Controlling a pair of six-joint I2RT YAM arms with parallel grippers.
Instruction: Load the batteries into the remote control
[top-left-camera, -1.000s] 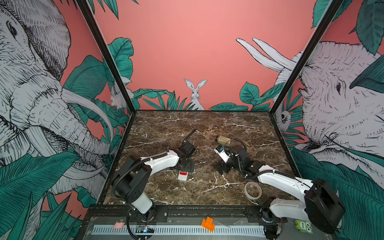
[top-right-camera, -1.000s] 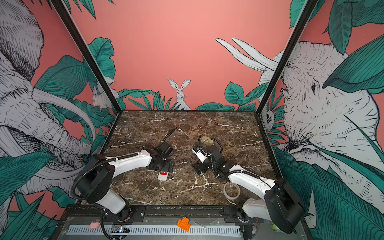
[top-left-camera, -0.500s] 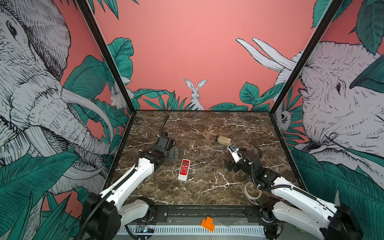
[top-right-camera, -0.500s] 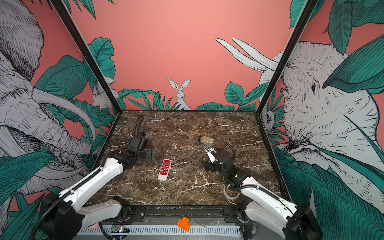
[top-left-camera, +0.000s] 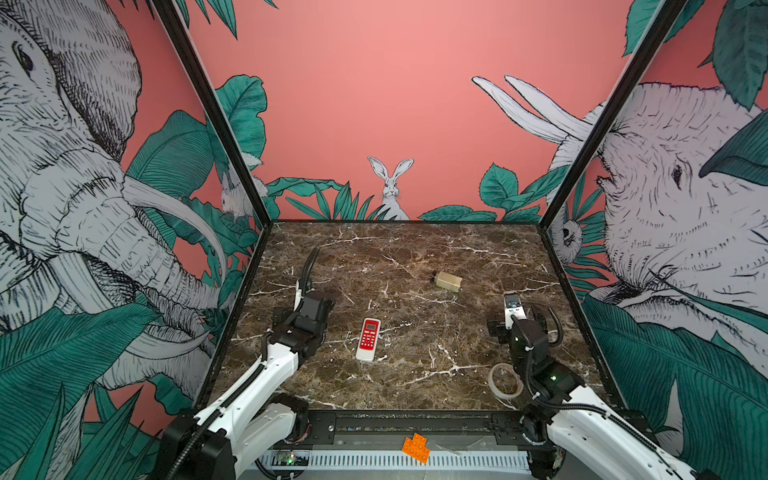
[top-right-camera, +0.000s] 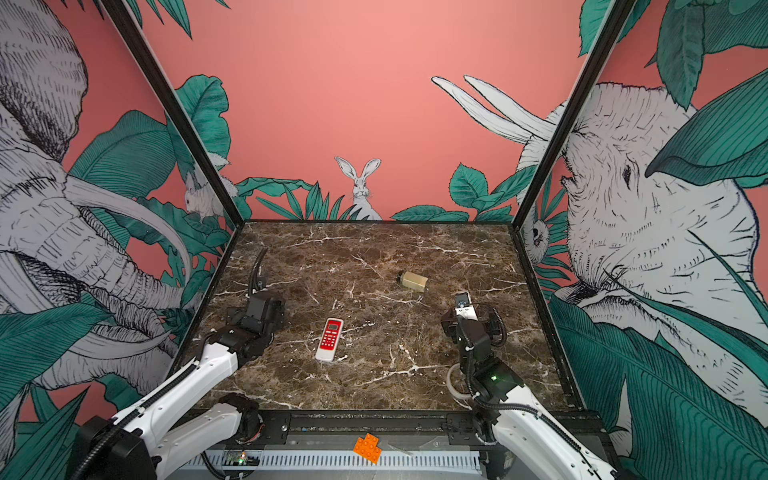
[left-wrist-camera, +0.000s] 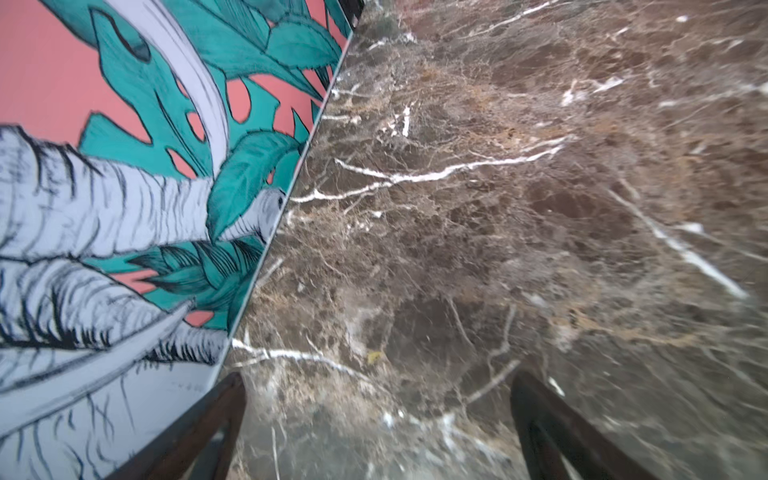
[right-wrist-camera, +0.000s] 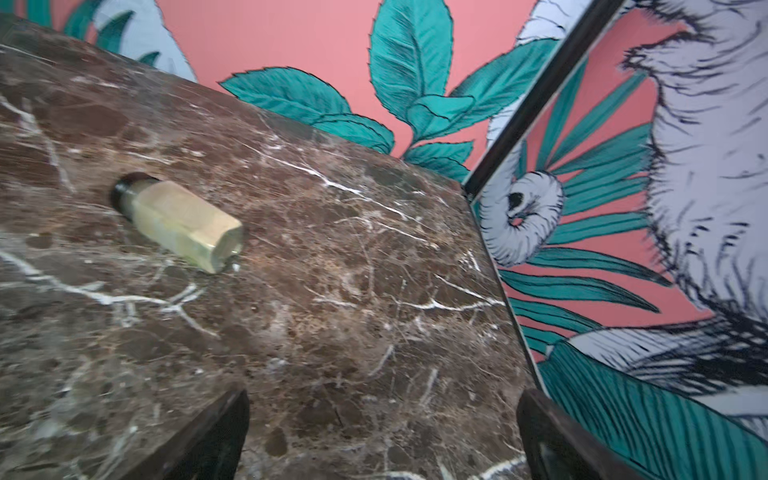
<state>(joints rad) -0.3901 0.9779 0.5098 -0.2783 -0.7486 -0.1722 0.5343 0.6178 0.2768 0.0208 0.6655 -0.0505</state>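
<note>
Beige dark-capped bottle (top-left-camera: 448, 282) lying on its side toward the back right of the marble desk (top-left-camera: 415, 249), clear ring (top-left-camera: 491, 381) lying flat near the front right, orange studded brick (top-left-camera: 415, 447) sitting on the front rail.

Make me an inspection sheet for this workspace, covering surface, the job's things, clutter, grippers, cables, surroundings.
Surface: brown marble tabletop, no spills seen.
Job's things: remote control lies flat, red face up, between the arms. Batteries: nothing seen.
Clutter: beige bottle on its side toward the back; clear ring beside the right arm; orange toy brick on the front rail, off the marble.
Grippers: left gripper open, empty; right gripper open, empty; both apart from the remote.
Cables: left arm's cable arches up at the wrist; right arm's cable loops at the wrist.
Surroundings: pink mural walls with elephants, leaves and a rabbit.
</note>
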